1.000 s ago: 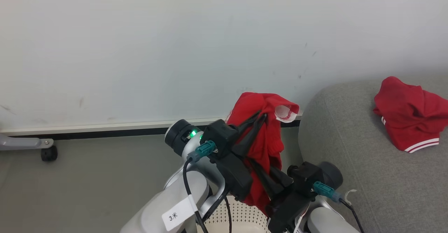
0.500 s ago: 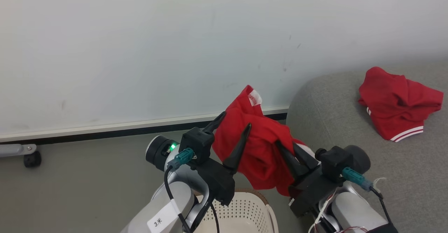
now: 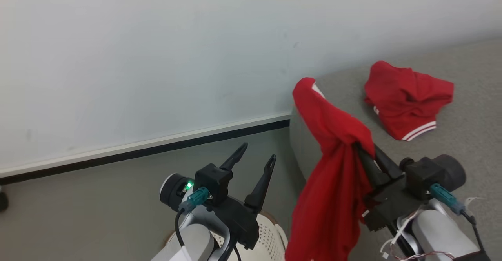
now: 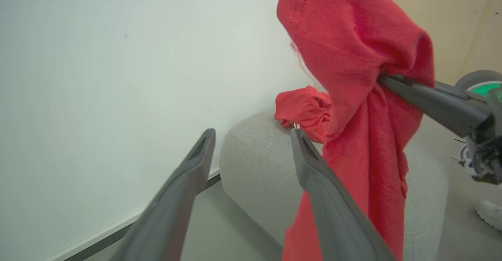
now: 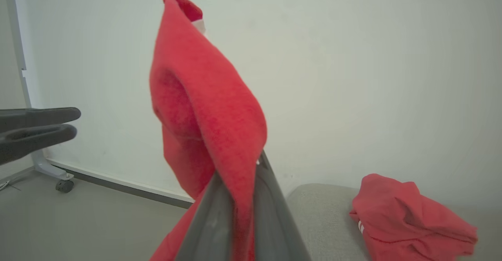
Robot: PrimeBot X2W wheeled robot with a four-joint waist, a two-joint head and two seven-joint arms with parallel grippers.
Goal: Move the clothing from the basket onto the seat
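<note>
Soft, even light fills the room and falls bright on the pale wall (image 3: 137,57), which greys slightly toward the corners in both wrist views. Shadows are faint, with blurred edges. The head view is sharp. Near the lens, the fingers (image 4: 172,206) of the left claw (image 4: 253,135) look soft, and the hanging red garment (image 5: 211,108) is fuzzy.

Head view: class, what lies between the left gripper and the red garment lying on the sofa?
The other red garment, hanging from the shut right gripper, in the head view.
</note>
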